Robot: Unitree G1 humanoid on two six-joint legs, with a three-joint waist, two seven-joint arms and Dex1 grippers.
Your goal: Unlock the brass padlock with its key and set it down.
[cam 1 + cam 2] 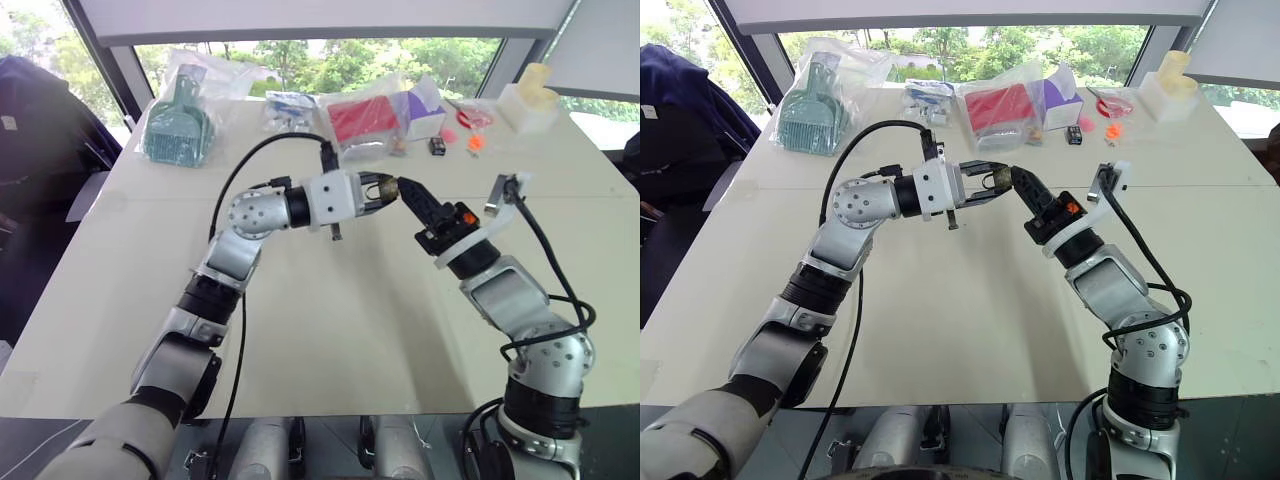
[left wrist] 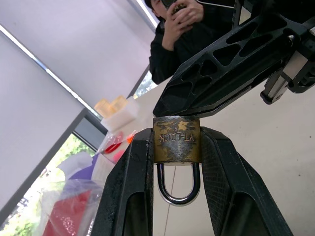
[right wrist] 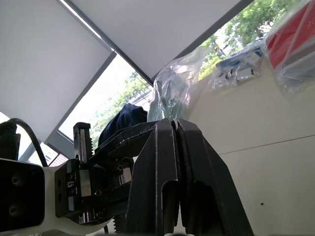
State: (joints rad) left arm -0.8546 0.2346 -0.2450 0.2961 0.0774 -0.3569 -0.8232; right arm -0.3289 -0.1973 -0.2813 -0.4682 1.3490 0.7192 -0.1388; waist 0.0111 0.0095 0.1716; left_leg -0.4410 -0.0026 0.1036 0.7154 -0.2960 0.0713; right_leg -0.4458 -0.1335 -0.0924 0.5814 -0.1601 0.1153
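Observation:
The brass padlock [image 2: 176, 140] is clamped by its sides between the black fingers [image 2: 133, 187] of my left gripper [image 1: 383, 189], held in the air above the middle of the table. Its silvery shackle [image 2: 176, 196] hangs closed, pointing back toward the left wrist. My right gripper [image 1: 406, 187] comes in from the right with its fingers pressed together, and their tips rest against the padlock's end opposite the shackle. In the right wrist view those fingertips [image 3: 172, 123] meet with no gap. The key is hidden.
The pale table [image 1: 330, 330] lies below both arms. Along its far edge sit a bagged green item [image 1: 180, 125], a red pack in plastic [image 1: 362, 118], a small black box [image 1: 437, 146] and a white-yellow object [image 1: 528, 100]. A person [image 2: 182, 29] stands beyond the table.

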